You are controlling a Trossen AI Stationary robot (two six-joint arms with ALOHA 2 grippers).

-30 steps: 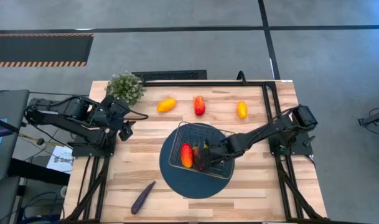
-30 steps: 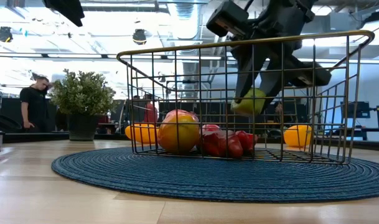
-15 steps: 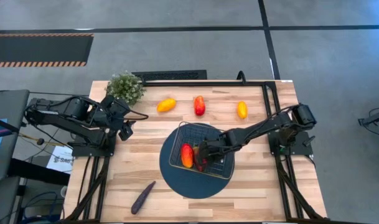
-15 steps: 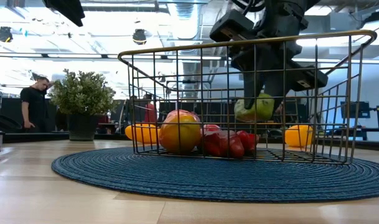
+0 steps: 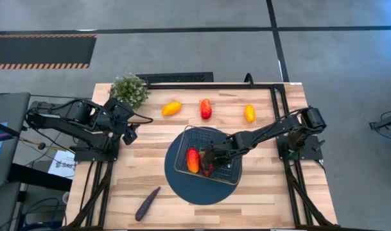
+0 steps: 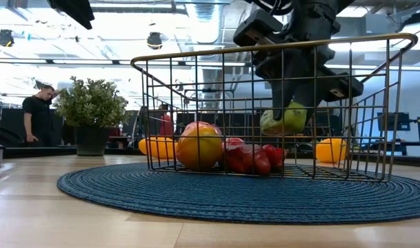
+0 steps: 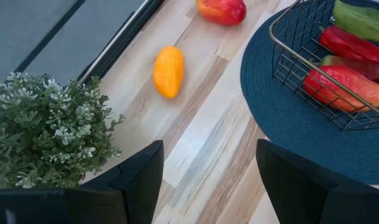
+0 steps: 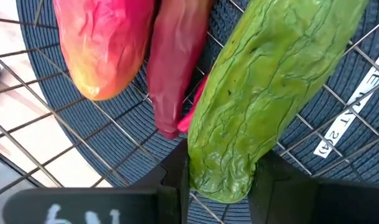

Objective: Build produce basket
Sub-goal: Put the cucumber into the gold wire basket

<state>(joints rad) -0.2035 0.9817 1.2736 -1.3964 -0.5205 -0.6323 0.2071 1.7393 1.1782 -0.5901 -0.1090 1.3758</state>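
Note:
The wire basket stands on a round dark-blue mat in mid-table. A red-orange pepper and dark red peppers lie in it. My right gripper reaches down inside the basket, shut on a wrinkled green pepper, which the low view shows as green pepper. An orange pepper, a red one and a yellow-orange one lie on the wood near the far edge. A dark purple one lies near the near edge. My left gripper waits open at the table's left. My right gripper pinches the green pepper between its two fingers at one end. The fingers come from above, pointing down into the basket. The pepper is lifted clear of the basket floor, above and beside the red peppers.
A bushy potted plant stands at the far left corner, close to my left gripper. A white tag lies on the basket floor. Bare wood lies at the near side around the mat. A person stands in the room beyond the table.
My right gripper has sunk a little deeper into the basket with the green pepper, shifting slightly toward the table's right, and has stayed shut on it. It has kept nearly still over the last half second.

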